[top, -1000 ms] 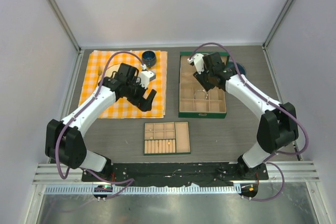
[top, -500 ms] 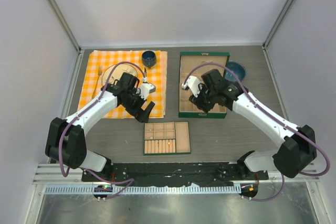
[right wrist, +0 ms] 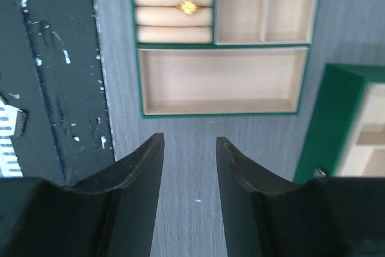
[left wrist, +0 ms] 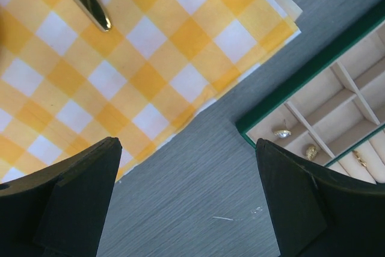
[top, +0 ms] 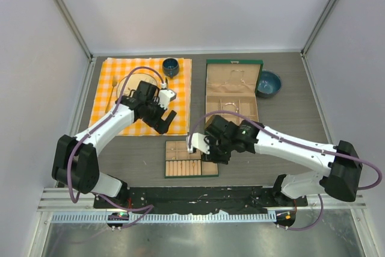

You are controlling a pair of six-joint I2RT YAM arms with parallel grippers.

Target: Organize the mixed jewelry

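Rings! Where are they, Ben?

Look, Mia. One gold ring [right wrist: 189, 7] is stuck in a groove between two soft rolls in the small tray [right wrist: 140, 82]. The rolls run side to side in the right wrist view. The ring is too tiny to tell which way it faces.

Anything else in that tray?

A pale stud [left wrist: 281, 132] and a gold bit [left wrist: 310, 150] lie near each other at the corner by the checked cloth [left wrist: 150, 58]. I cannot tell if they share one little box. A thin silver loop [top: 230, 107] lies flat in the big green box [top: 234, 62]. It is round, so it has no long way.

What about the fingers?

The right fingers [right wrist: 138, 179] are a bit apart, with only grey worktop [right wrist: 186, 209] between them, just beside the tray's long box. The left fingers [left wrist: 72, 197] are wide apart, holding nothing, at the cloth's edge.

What changed?

A second ago the right arm reached over the middle of the green box. Now it is down by the small tray. The left arm has hardly moved.
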